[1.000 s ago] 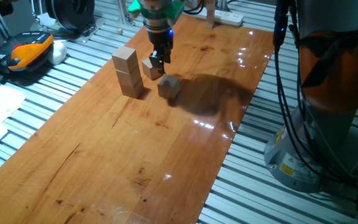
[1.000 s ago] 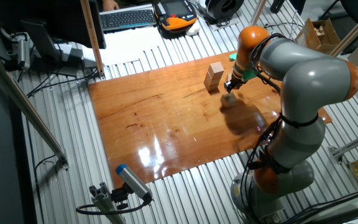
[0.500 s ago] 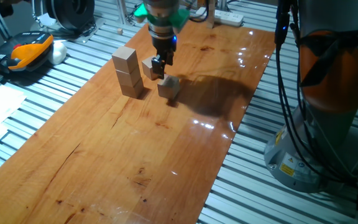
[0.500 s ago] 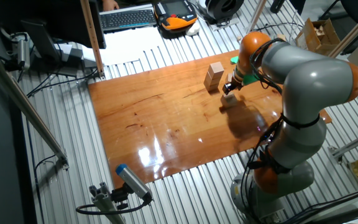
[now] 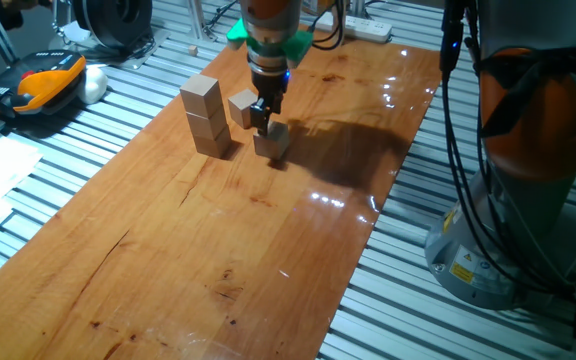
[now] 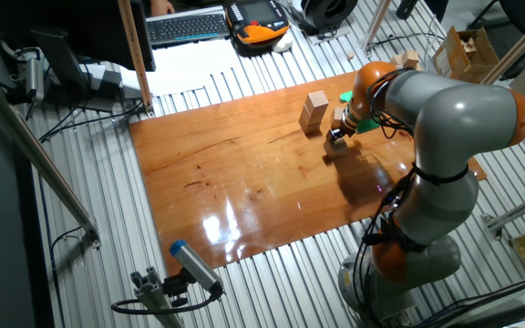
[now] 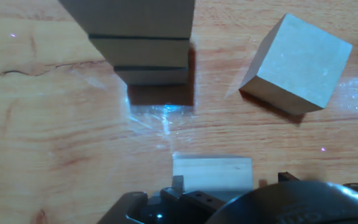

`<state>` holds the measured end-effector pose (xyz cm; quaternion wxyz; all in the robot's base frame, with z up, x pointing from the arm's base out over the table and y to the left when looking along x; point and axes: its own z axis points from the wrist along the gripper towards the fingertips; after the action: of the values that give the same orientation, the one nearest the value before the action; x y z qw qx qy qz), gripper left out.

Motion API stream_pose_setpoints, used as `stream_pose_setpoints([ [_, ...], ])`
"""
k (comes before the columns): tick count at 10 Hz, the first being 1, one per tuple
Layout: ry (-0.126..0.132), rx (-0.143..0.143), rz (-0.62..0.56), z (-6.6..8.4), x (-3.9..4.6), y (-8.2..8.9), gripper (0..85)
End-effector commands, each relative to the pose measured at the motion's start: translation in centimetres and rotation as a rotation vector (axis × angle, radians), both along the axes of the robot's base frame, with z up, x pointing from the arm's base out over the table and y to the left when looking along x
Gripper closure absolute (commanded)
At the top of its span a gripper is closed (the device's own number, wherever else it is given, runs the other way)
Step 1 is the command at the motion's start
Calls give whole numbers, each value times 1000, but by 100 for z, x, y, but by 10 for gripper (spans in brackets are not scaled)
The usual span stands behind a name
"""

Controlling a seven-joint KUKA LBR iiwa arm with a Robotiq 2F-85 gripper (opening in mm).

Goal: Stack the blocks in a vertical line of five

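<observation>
Hand view: the stack (image 7: 143, 37) fills the top of the picture, three blocks one upon another with their edges in line, standing on the board (image 7: 55, 137). To the right of the stack, apart from it, lies a loose block (image 7: 297, 62), turned at an angle to the stack's faces. Below and to the right of the stack in this picture, with a strip of bare wood between, sits the second block (image 7: 211, 173), square to the stack and partly covered by the dark body of the gripper at the bottom edge.

In one fixed view the stack (image 5: 206, 118) stands upright near the far left edge of the board (image 5: 218, 250). The loose block (image 5: 242, 106) rests just to the right of the stack, level with its middle. The second block (image 5: 271, 141) lies a little farther right and nearer the camera. The gripper (image 5: 263, 116) points straight down over this second block, between it and the loose block. The fingertips are close above its top face. Whether they touch it cannot be told, but the fingers are parted.

In the other fixed view the arm bends over the second block. The gripper (image 6: 334, 135) hangs just to the right of the stack.
</observation>
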<state>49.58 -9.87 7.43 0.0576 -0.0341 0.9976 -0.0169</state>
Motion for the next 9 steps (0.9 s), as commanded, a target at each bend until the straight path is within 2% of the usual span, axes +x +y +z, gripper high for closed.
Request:
stream_pose_setpoints([
  [1,0,-1,-1,-27,5,4,170],
  [6,-10,-5,-49,-189,-14,89,170],
  [7,-15,-4,-55,-163,-29,108,170],
  [9,-7,-12,-58,-7,-65,85,170],
])
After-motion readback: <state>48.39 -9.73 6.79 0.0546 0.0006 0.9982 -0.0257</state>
